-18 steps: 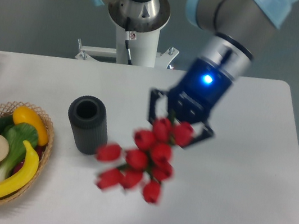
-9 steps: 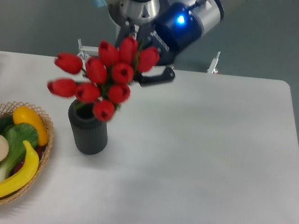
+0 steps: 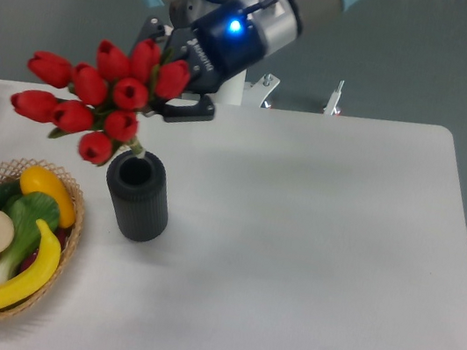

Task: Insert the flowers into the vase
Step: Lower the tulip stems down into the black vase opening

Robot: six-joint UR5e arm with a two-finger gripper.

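I see the bunch of bright red tulip buds on thin green stems (image 3: pixel 94 100) held in the air over the left part of the white desk (image 3: pixel 312 241). Heads fan out up and to the left; the long axis runs from the heads at upper left down toward the mouth of the dark grey ribbed cylindrical vase (image 3: pixel 136 194). A bit of green stem shows right at the vase's rim; can't tell if the ends are inside the mouth or just behind it.

Versus half a second ago: the bunch sits further left, heads spread more to the left, and the lowest bud no longer covers the vase mouth, so the round opening is fully visible. Vase hasn't moved.

The black two-finger hand (image 3: pixel 167 76) is behind the buds, fingers closed on the bunch just under the heads. The wrist with its lit blue ring reaches in from the upper right, angled down-left, also shifted left.

The woven wicker basket of fake fruit and vegetables (image 3: pixel 6 237) sits left of the vase, unchanged.
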